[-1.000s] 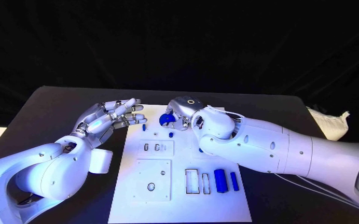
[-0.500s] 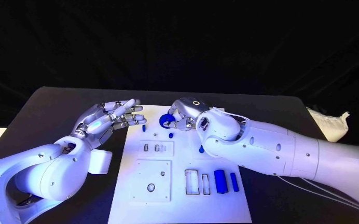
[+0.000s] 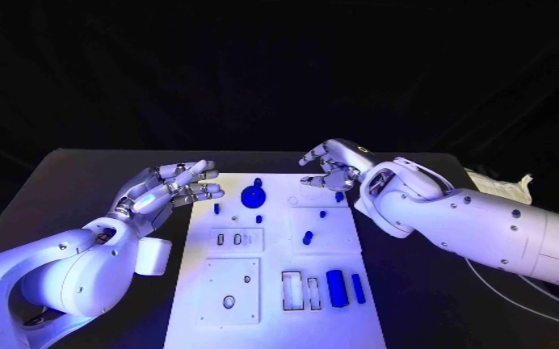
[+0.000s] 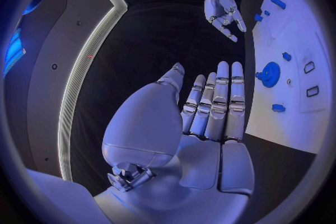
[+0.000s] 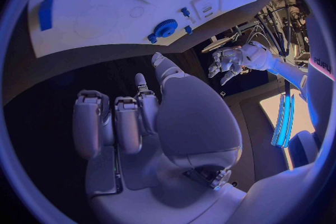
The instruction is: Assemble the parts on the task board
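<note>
Board: the white board (image 3: 274, 284) lies flat in the middle of the black table (image 3: 70, 179). It runs from the far side toward the near edge.
Gear: a round blue gear (image 3: 253, 196) sits on the far part of the board. No hand touches it.
Small pegs: a small blue peg (image 3: 308, 237) lies near the middle of the board. Another little blue one (image 3: 216, 208) is close to the left edge, near the left hand's fingers. A tiny one (image 3: 258, 219) sits just below the gear.
Long parts: a thick blue bar (image 3: 335, 288) lies on the near right part of the board. A thinner blue bar (image 3: 358, 288) lies just beside it, on its right.
Slots: two long slots (image 3: 292, 292) are just left of the thick bar. A plate with a round hole (image 3: 229, 301) is on the near left part.
Left hand: the left hand (image 3: 163, 190) hangs at the left edge of the board, at the far end. Its fingers (image 4: 223, 102) are straight and a bit apart. It holds nothing.
Right hand: the right hand (image 3: 331, 166) hangs over the far right part of the board. Its fingers (image 5: 106, 123) are loosely bent and spread. It holds nothing.
Hands and gear: the gear lies between the two hands, apart from both.
</note>
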Robot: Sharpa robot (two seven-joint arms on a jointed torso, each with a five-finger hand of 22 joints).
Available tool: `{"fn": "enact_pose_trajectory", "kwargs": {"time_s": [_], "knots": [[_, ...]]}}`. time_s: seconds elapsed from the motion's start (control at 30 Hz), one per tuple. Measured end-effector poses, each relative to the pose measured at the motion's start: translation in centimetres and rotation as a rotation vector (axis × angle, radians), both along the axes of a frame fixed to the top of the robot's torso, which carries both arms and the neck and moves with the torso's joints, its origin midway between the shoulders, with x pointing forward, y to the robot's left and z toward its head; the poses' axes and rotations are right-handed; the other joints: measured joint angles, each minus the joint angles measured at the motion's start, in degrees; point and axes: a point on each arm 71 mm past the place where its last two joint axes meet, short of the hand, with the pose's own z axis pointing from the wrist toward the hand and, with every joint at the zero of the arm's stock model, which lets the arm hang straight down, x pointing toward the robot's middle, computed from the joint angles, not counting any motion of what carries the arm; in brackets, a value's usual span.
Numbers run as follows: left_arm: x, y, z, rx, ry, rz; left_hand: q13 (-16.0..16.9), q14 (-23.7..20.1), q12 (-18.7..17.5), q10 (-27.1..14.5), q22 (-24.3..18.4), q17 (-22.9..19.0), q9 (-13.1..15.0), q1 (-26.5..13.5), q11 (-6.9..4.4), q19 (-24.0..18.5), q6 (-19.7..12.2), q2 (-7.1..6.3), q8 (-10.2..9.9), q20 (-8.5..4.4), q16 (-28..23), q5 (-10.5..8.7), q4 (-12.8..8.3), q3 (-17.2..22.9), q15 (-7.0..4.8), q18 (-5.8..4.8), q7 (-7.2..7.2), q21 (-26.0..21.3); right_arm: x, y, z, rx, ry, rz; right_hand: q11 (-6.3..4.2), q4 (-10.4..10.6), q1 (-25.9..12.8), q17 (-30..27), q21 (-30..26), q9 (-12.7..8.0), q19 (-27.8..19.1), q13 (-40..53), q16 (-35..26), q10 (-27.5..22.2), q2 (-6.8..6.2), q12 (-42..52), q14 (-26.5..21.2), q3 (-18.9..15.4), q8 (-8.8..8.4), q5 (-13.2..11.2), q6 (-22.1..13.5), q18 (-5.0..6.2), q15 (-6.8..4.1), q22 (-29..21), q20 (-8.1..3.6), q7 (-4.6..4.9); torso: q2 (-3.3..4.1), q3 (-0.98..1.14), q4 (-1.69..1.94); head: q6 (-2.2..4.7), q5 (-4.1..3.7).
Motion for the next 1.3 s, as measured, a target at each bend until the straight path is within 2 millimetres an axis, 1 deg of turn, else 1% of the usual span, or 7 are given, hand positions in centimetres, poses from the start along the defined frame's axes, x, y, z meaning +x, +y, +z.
{"fn": "enact_pose_trajectory", "kwargs": {"time_s": [0.1,0.2,0.5,0.77,0.9,1.07,1.3], "knots": [[0.2,0.0,-0.2,0.001,0.002,0.001,0.0,0.0,0.0,0.0,-0.08,0.07,0.0,0.0,0.0,0.18,0.0,0.0,0.0,-0.18,-0.25,0.0,-0.19,0.19,0.0,0.0,0.0,0.0,-0.2,-2.0,-0.6,0.015,0.043,0.008,0.09,-0.28,0.12,0.0,0.0,0.0,0.0,0.0,0.14,-0.09,-0.12,-0.21,0.22,-0.28,0.0,-0.12,-0.11,0.0,0.21,0.07,0.0,-0.1,-0.24,0.35,-0.54,0.06,0.15],[0.3,0.0,-0.3,0.0,0.004,-0.001,0.0,0.0,0.0,0.0,-0.08,0.07,0.0,0.0,0.0,0.21,0.0,0.0,0.0,-0.21,-0.25,0.0,-0.19,0.19,0.0,0.0,0.0,0.0,-0.3,-3.9,-1.4,0.019,0.077,-0.002,0.09,-0.46,0.24,0.0,0.0,-0.09,0.0,0.01,0.14,-0.09,-0.24,-0.57,0.22,-0.47,-0.23,-0.21,-0.48,0.0,0.21,0.07,0.0,0.06,-0.44,0.66,-0.87,0.08,0.1],[0.5,-0.1,-0.6,-0.002,0.006,-0.006,0.0,0.0,0.0,0.0,-0.08,0.06,0.0,0.0,0.0,0.21,0.0,0.0,0.0,-0.21,-0.25,0.0,-0.35,0.03,0.0,0.0,0.0,0.0,0.1,-6.7,-3.1,0.024,0.122,-0.028,0.29,-1.03,0.45,-0.01,0.0,-0.24,0.0,0.0,0.14,-0.3,-0.45,-0.57,0.22,-0.55,-0.23,-0.21,-1.34,0.0,0.2,0.06,0.0,0.11,-0.67,1.23,-1.38,-0.08,0.14],[0.6,-0.2,-0.7,-0.002,0.008,-0.009,0.0,0.0,0.0,0.0,-0.07,0.06,0.0,0.0,0.0,0.21,0.0,0.0,0.0,-0.21,-0.25,0.0,-0.34,0.03,0.0,0.0,0.0,0.0,0.4,-7.1,-4.5,0.018,0.139,-0.031,0.29,-1.03,0.45,-0.01,0.0,-0.24,0.0,0.01,0.14,-0.3,-0.45,-0.57,0.22,-0.55,-0.23,-0.21,-1.34,0.0,0.2,0.14,0.0,0.11,-0.66,1.27,-1.42,-0.29,0.3],[0.6,-0.2,-0.7,-0.002,0.008,-0.01,0.0,0.0,0.0,0.0,-0.07,0.05,0.0,0.0,0.0,0.21,0.0,0.0,0.0,-0.21,-0.25,0.0,-0.34,0.03,0.0,0.0,0.0,0.0,0.6,-7.1,-4.9,0.016,0.144,-0.032,0.29,-1.02,0.45,0.03,0.0,-0.24,0.0,0.01,0.14,-0.29,-0.45,-0.57,0.22,-0.55,-0.22,-0.21,-1.34,0.0,0.2,0.14,0.0,0.11,-0.64,1.19,-1.41,-0.48,0.31],[0.6,-0.3,-0.7,-0.003,0.009,-0.012,0.0,0.0,0.0,0.0,-0.07,0.05,0.0,0.0,0.0,0.21,0.0,0.0,0.0,-0.21,-0.25,0.0,-0.34,0.03,0.0,0.0,0.0,0.0,0.8,-7.0,-5.4,0.014,0.151,-0.033,0.29,-1.18,0.45,0.04,0.0,-0.24,0.0,0.01,0.14,-0.3,-0.45,-0.57,0.22,-0.39,-0.22,-0.44,-1.34,0.0,0.2,0.14,0.0,0.11,-0.66,1.2,-1.35,-0.69,0.38],[0.7,-0.3,-0.8,-0.002,0.009,-0.013,0.0,0.0,0.0,0.0,-0.13,0.12,0.0,0.0,0.0,0.21,0.0,0.0,0.0,-0.21,-0.25,0.0,-0.34,0.03,0.0,0.0,0.0,0.0,1.1,-7.0,-5.9,0.011,0.155,-0.037,0.29,-1.41,1.06,0.03,0.0,-0.13,0.0,0.15,0.36,-0.3,0.16,-0.55,0.22,-0.16,-0.22,-0.66,-1.0,0.0,0.2,0.22,0.0,0.03,-0.69,1.2,-1.41,-0.88,0.52]]}}
